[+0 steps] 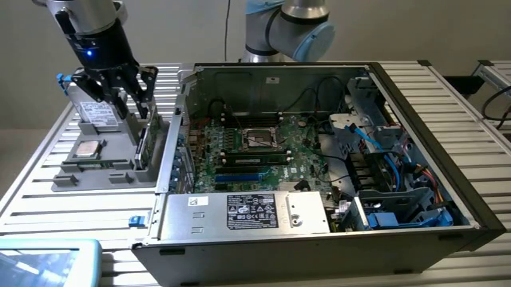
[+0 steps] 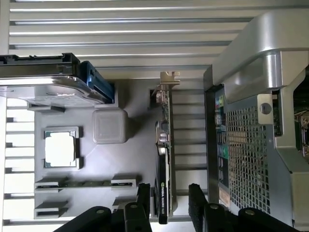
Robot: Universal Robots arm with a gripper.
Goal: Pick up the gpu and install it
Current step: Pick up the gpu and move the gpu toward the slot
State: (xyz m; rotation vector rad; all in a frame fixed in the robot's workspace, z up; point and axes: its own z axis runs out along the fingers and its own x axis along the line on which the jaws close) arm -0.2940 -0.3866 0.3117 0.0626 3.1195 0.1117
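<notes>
The gpu [image 1: 147, 142] stands on its long edge in a slot at the side of the grey parts holder [image 1: 96, 179] nearest the case. In the wrist view the gpu [image 2: 164, 145] shows edge-on, with its silvery bracket at the far end. My gripper [image 1: 133, 111] hangs just above the card's near end, open. In the wrist view, the black fingers [image 2: 143, 194] of my gripper [image 2: 170, 197] straddle the card's near end with a gap on each side. Nothing is held.
The holder also carries a silver hard drive [image 1: 96, 112], a processor chip [image 1: 86, 149] and a memory stick [image 2: 84, 183]. Beside it lies the open computer case [image 1: 415, 119], with its motherboard [image 1: 248, 149] and power supply [image 1: 248, 212]. The case wall [image 2: 251, 145] stands close by the card.
</notes>
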